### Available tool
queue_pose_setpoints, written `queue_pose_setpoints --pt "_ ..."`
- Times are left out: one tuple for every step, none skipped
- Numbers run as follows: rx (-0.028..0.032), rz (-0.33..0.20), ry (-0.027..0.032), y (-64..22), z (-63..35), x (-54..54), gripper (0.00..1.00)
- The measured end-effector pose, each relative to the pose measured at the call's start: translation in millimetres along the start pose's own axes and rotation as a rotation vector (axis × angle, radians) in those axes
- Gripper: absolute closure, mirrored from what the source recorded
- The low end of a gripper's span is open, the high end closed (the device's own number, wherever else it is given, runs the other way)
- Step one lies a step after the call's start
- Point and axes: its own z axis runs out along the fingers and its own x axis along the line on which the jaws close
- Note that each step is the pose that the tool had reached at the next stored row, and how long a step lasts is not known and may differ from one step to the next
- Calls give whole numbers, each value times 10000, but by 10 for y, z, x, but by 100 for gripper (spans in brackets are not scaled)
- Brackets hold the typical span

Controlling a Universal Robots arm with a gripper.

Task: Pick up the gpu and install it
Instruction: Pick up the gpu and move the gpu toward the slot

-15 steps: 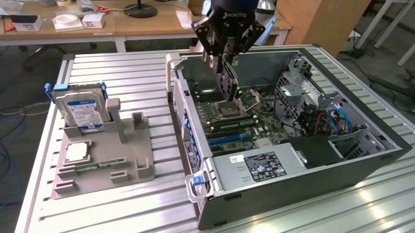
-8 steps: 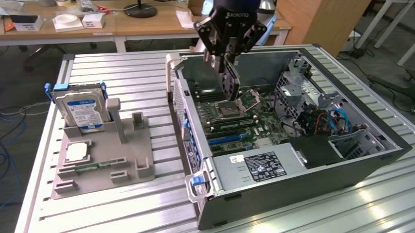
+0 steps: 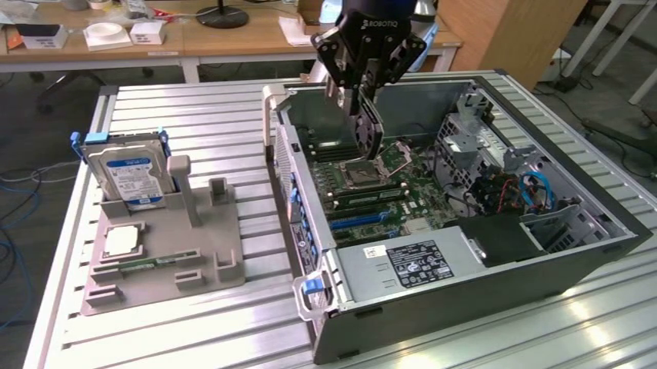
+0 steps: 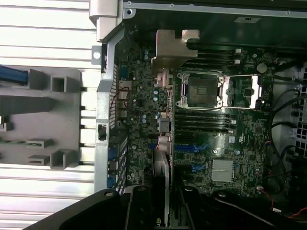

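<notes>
Gripper [image 3: 361, 92] is closed on the gpu [image 3: 368, 132]. The card is held edge-down between the fingers, directly below the tool, above the open computer case [image 3: 493, 300]. It is positioned over the motherboard [image 3: 411, 184], beside the CPU socket [image 4: 199, 91]. It is not in contact with the board.

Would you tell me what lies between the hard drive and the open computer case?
In the exterior view, two upright posts of the grey holder, then a bare strip of slatted table.
</notes>
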Motion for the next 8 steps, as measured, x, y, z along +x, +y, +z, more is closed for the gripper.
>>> queue_pose_setpoints --pt "0 0 0 0 0 -6 74" --pt "0 0 0 0 0 -12 74" --pt "0 0 0 0 0 -19 74" --pt "0 0 0 -1 0 -26 74" --pt "0 -1 0 -1 0 -35 74" --pt "0 0 0 -1 0 -44 74" --pt "0 0 0 -1 0 -55 74" --pt "0 0 1 -1 -1 -67 74"
